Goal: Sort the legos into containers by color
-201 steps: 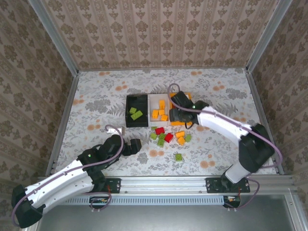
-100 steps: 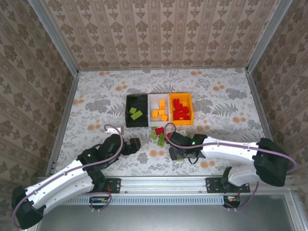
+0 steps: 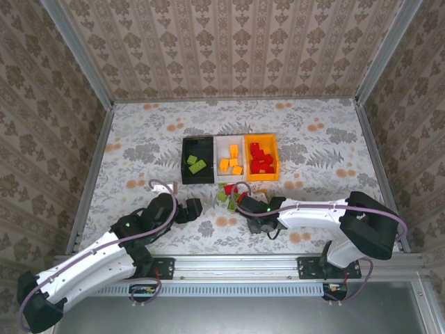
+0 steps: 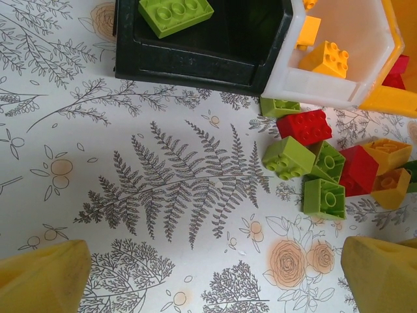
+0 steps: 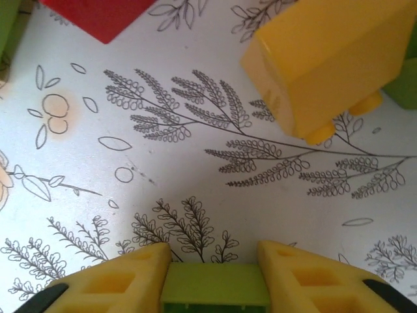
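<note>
Top external view: three bins stand side by side at the middle of the table [image 3: 139, 139], the black bin [image 3: 197, 178] on the left, the white bin [image 3: 221, 149] in the middle and the orange bin [image 3: 272, 156] on the right. Lime bricks lie in the black bin, orange bricks in the white one and red bricks in the orange one. Just below the bins lies a small cluster of loose bricks [image 3: 226, 192] in red, lime and orange.

The left gripper [image 3: 193, 207] sits left of the cluster and below the black bin. In the left wrist view this gripper [image 4: 208, 287] is spread wide, its yellow fingertips [image 4: 39, 280] at the two lower corners with only bare table between them. The black bin's near wall is at the top of that frame, and the loose bricks are at the right.

The right gripper [image 3: 242, 206] reaches in from the right, low to the table, at the lower right edge of the cluster. In the right wrist view, this gripper [image 5: 215, 287] is closed on a lime green brick [image 5: 215, 297] at the bottom edge of the frame, which sits squarely between the two fingertips. An orange brick [image 5: 339, 59] lies at the upper right and a red brick [image 5: 98, 13] at the top left.
</note>
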Motion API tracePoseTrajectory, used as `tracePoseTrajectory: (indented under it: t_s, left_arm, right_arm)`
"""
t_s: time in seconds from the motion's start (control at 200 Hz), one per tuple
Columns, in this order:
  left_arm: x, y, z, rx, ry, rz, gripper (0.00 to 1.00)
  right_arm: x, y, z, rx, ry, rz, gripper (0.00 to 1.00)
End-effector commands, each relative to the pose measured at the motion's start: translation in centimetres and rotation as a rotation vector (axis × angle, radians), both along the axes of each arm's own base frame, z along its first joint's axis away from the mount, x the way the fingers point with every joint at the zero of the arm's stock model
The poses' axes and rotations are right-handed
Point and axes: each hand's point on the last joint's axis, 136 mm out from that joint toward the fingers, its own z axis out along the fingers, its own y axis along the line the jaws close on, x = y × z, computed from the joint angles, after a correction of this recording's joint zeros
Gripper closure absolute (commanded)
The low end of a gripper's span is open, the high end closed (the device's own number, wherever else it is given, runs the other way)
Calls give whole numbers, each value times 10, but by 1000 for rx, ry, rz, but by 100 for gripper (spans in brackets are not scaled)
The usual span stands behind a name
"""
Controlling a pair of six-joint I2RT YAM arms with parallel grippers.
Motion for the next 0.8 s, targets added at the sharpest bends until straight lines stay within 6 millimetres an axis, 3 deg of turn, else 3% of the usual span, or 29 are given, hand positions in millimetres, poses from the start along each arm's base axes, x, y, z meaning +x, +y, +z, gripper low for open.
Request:
tracePoseTrajectory:
  t_s: [0.0, 0.21, 0.295, 0.4, 0.54, 0.7, 0.795]
  left_arm:
    - [-2, 5, -5, -2, 11, 14, 0]
    - [-4, 10, -2, -10, 1, 18, 0]
    - [-6, 13, -2, -15, 2, 26, 0]
    - [-8, 17, -1, -25, 3, 37, 0]
    - [-10, 18, 0, -40, 1, 33, 0]
    - [-11, 17, 0, -49, 6, 24, 0]
    - [-12, 15, -2, -55, 14, 23, 0]
  right_arm:
    - [-2, 18, 10, 73, 7, 29, 66]
    - [34, 80, 92, 241, -144, 160, 68]
    - [60, 109, 123, 292, -200, 191, 68]
    - [98, 141, 147, 348, -256, 198, 68]
    - [154, 174, 154, 371, -301, 184, 68]
    - [209, 190, 129, 374, -295, 128, 68]
    - [231, 201, 122, 394, -311, 122, 67]
